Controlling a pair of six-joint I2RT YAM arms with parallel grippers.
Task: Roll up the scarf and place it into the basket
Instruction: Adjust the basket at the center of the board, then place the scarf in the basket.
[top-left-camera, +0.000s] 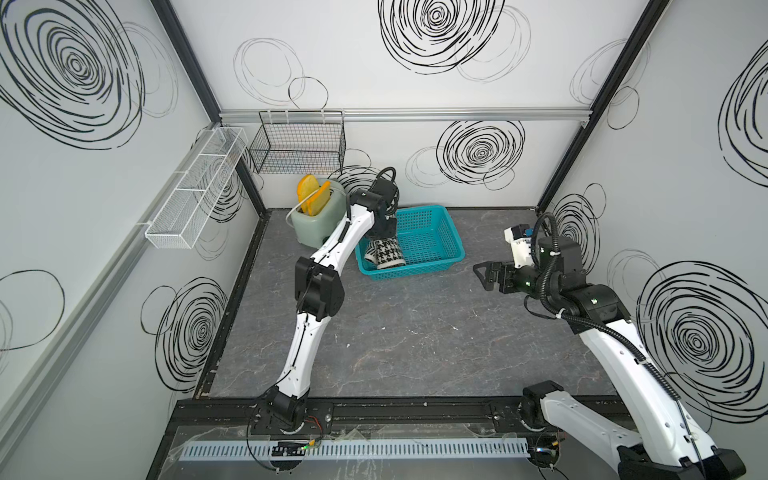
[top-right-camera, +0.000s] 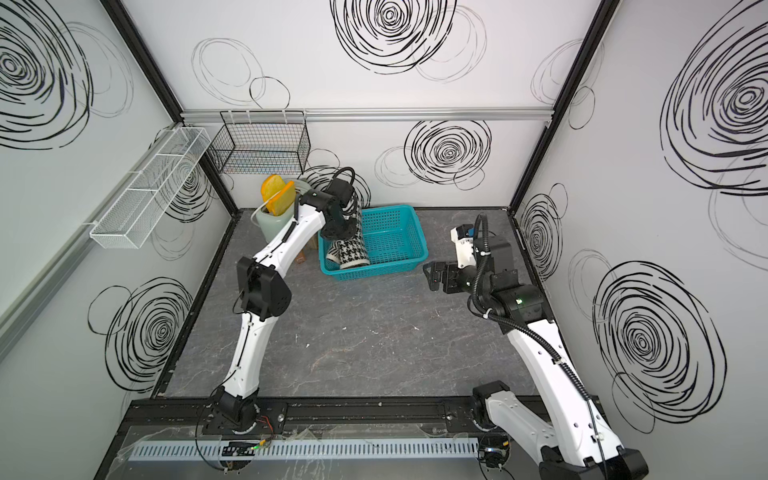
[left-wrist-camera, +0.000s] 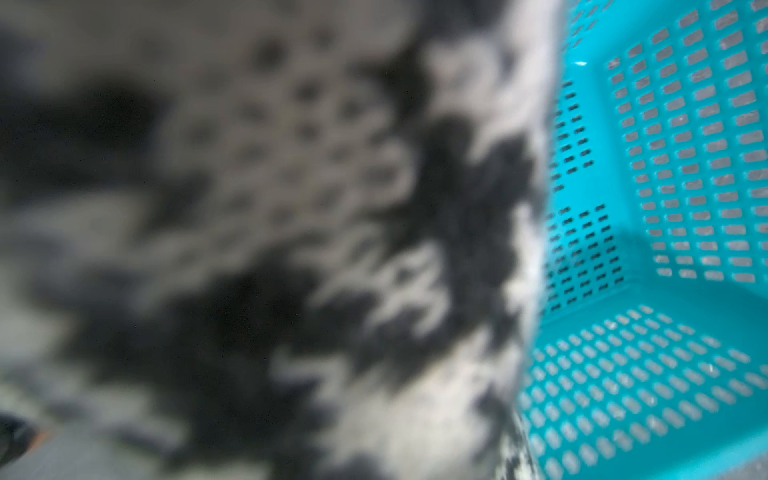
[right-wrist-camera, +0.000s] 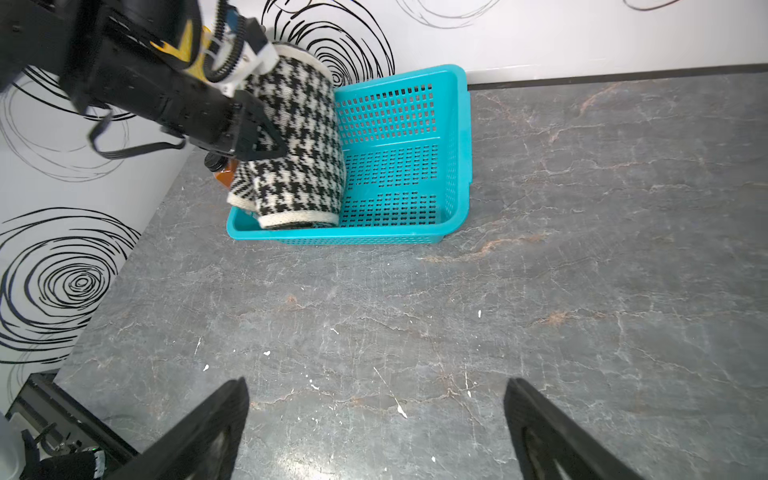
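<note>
The rolled scarf (right-wrist-camera: 299, 137) stands tilted in the left part of the basket (right-wrist-camera: 467, 145), houndstooth face outward. Its pale-edged lower end rests on the basket floor by the near left corner and its upper end rises above the rim. The left gripper (right-wrist-camera: 266, 141) is clamped on the left edge of the roll, about halfway up, with its wrist over the basket's left side. In the left wrist view the blurred knit fills most of the picture, with the basket's bare floor and wall beside it.

The right gripper (right-wrist-camera: 376, 382) hangs over the table (top-left-camera: 415, 332) to the right of the basket and well apart from it. Its fingers are spread wide and hold nothing.

The basket sits at the far middle of the table, and in both top views the scarf is the only thing in it. To its left stands a pale green toaster (top-left-camera: 318, 222) holding yellow-orange slices (top-left-camera: 309, 191). A small amber thing with a dark cap (right-wrist-camera: 220, 172) stands just left of the basket, half hidden by the roll. A black wire basket (top-left-camera: 299, 145) hangs on the far wall and a long white mesh rack (top-left-camera: 195, 191) on the left wall.

Counted: one scarf, one turquoise basket, one toaster with two slices, one wire basket, one rack, two arms.
</note>
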